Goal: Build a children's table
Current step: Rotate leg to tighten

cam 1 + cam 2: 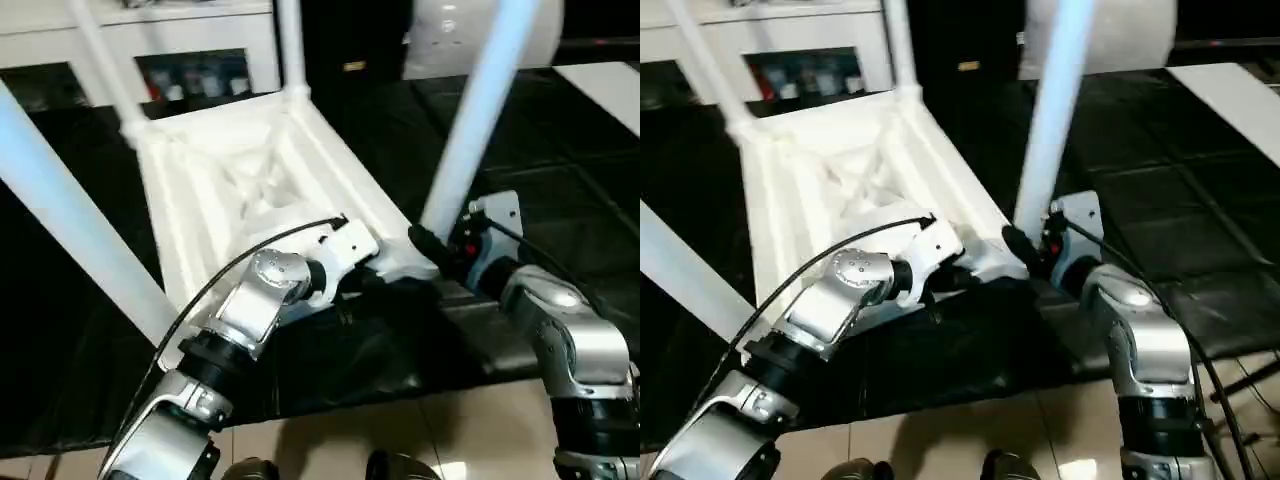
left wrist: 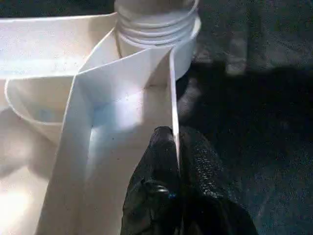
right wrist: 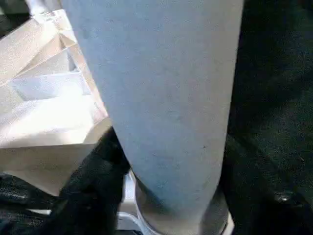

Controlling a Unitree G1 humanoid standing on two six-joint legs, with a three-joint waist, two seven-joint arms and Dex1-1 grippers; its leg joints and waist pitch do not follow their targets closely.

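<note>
So the white plastic children's table (image 1: 250,190) is flipped upside down on the big black-covered surface (image 1: 560,200), ribbed underside facing up, and all four long white tapered tube legs are standing up out of the round corner sockets: near-right leg (image 1: 475,120), near-left leg (image 1: 70,225), far-left leg (image 1: 105,65) and far-right leg (image 1: 290,45). The square top sits at a bit of an angle to the surface's near edge, with its near-right corner closest to both arms. The left claw (image 2: 177,147) is at the near edge of the top, just beside that near-right socket, and its two black fingers (image 2: 161,161) are pressed together on the thin white wall of the rim (image 2: 172,98), one finger on each side of it, so it's pinching the rim. You can see the threaded collar of the leg (image 2: 156,24) screwed into the socket right past the fingertips. The right claw (image 1: 440,250) is down at the base of the near-right leg, with a black finger (image 3: 93,181) sitting against one side of the tube; the other side is hidden behind the leg, so I honestly can't tell if it's gripping the leg or spread around it. Behind the surface there's a white cabinet with glass-fronted shelves (image 1: 190,60), and tan floor tiles (image 1: 480,430) show below the near edge.
</note>
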